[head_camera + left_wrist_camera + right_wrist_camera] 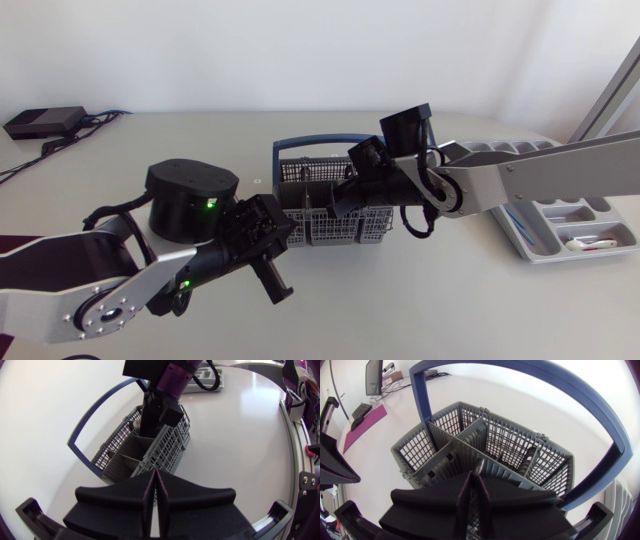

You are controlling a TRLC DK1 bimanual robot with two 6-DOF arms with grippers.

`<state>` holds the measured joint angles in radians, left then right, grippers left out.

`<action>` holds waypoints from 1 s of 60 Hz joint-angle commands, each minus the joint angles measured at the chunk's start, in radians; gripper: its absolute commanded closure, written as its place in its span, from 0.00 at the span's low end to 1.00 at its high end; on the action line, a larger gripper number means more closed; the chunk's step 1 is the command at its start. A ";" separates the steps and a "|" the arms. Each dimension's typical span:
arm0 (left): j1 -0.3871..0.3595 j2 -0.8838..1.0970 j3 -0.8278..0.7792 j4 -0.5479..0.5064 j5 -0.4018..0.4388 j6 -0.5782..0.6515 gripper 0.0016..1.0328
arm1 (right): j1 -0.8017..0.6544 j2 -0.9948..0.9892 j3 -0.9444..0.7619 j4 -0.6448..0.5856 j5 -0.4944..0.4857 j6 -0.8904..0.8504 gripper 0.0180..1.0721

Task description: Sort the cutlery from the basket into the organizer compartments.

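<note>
Fingers [435,505] of the right gripper [474,482] are pressed tight together, and I see the silvery tip of a piece of cutlery between them. They hang just over the middle wall of the basket [415,450], under its blue handle [592,402]. One dark piece [529,460], maybe cutlery, is in the part of the basket ahead of the fingers, off to one side. It stands nearly upright and leans on the wall. The right arm is much nearer, but I think it should stay shut and carry the piece it holds to the organizer. The left gripper [155,480] is pressed together too, holding nothing, near the basket. The organizer [527,243] lies well apart, on the right arm's side.
</note>
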<state>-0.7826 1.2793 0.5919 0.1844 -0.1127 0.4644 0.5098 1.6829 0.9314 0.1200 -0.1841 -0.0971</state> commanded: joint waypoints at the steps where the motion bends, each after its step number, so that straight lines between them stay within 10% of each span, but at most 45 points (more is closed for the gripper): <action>1: -0.012 0.003 0.014 0.004 -0.007 -0.021 0.97 | 0.009 -0.019 -0.020 0.001 0.012 -0.016 0.95; 21: -0.010 -0.020 0.003 -0.002 -0.013 -0.023 0.97 | 0.016 -0.138 -0.083 -0.014 -0.005 -0.019 0.95; 60: -0.010 -0.018 0.008 -0.007 -0.021 -0.021 0.97 | -0.278 -0.514 -0.043 -0.310 -0.512 0.045 0.95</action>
<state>-0.7879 1.2758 0.5919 0.1833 -0.1230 0.4644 0.2718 1.2121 0.8684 -0.1623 -0.6586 -0.0742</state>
